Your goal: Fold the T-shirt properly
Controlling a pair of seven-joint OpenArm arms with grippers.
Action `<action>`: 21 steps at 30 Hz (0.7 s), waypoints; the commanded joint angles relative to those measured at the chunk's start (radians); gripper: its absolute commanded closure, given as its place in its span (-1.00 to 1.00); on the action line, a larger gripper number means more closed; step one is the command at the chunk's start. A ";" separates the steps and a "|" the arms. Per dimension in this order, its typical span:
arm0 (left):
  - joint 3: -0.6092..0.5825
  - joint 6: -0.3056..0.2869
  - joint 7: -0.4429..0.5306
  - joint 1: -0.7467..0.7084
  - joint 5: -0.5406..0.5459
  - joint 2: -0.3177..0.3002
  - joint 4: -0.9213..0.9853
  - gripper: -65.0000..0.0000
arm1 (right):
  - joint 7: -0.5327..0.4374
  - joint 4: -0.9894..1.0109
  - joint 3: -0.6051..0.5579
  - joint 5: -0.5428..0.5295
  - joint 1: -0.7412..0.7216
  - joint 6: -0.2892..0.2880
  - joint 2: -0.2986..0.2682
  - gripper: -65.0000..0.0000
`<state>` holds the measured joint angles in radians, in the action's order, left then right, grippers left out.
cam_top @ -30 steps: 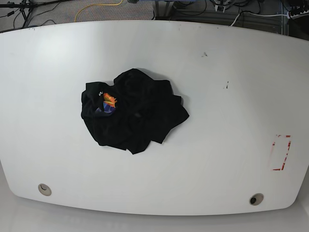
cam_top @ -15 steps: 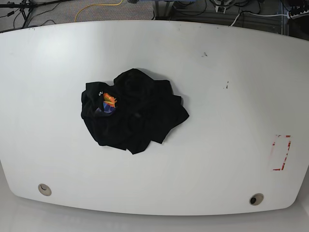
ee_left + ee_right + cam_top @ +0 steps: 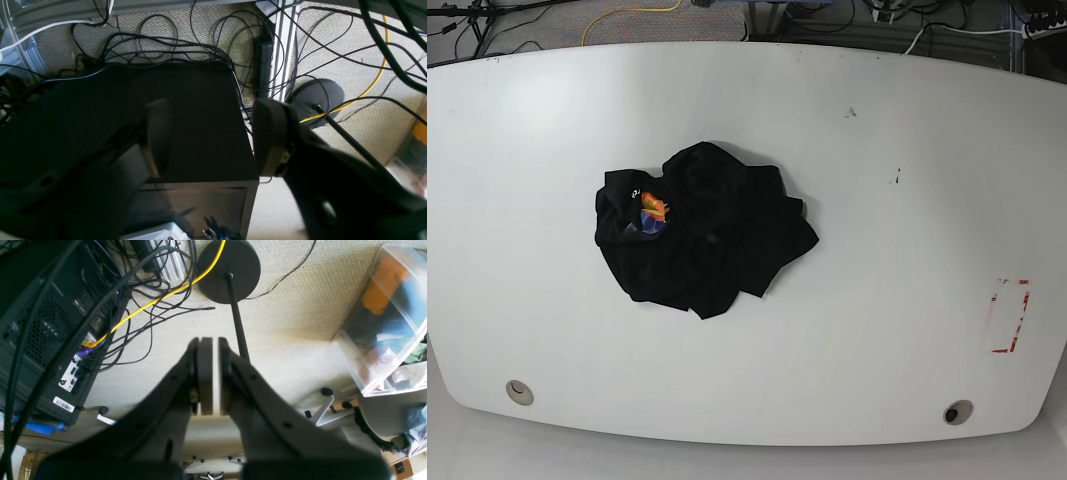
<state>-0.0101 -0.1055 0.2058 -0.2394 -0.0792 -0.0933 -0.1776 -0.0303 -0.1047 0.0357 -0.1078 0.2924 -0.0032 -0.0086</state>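
The white table (image 3: 907,250) fills the base view and is the largest item in the scene. No arm or gripper appears in this view.

The T-shirt (image 3: 702,230) lies crumpled in a black heap on the table, left of centre in the base view. It is not folded. Its printed graphic (image 3: 654,212), in orange, yellow and blue-purple, faces up near the heap's left edge. A red-outlined rectangle (image 3: 1009,316) is marked on the table near the right edge, well apart from the T-shirt. Two round holes sit near the front edge, one at the left (image 3: 519,391) and one at the right (image 3: 957,411).

The wrist views show neither the table nor the T-shirt. Both look at the carpeted floor.

The left wrist view shows the left gripper (image 3: 210,140) with its jaws standing apart and nothing between them. Behind it stands a black box-shaped case (image 3: 186,116), with tangled black cables (image 3: 173,43) on the carpet.

The right wrist view shows the right gripper (image 3: 210,373) with its pads brought together, only a thin slit between them, and nothing held. Beyond it are a round black stand base (image 3: 230,266) with its pole, a yellow cable (image 3: 156,298), a black computer case (image 3: 43,333) and a clear plastic bin (image 3: 390,323).
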 commanded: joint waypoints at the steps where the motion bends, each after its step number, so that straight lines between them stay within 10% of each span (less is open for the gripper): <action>1: 0.002 0.002 0.017 -0.015 -0.005 -0.008 -0.001 0.30 | 0.003 0.007 0.002 0.004 0.017 0.008 0.000 0.95; 8: 0.006 0.000 0.020 -0.024 -0.004 -0.006 -0.009 0.41 | 0.003 -0.001 0.000 0.005 0.026 0.008 0.000 0.95; 21: 0.011 -0.004 0.004 -0.039 -0.008 -0.012 -0.047 -0.03 | 0.006 -0.017 0.002 0.007 0.048 0.005 -0.001 0.94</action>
<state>-0.0013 -0.1059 0.2031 -0.2653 -0.0822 -0.0959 -0.2150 -0.0296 -0.1192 0.0357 -0.1070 0.3172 -0.0010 -0.0086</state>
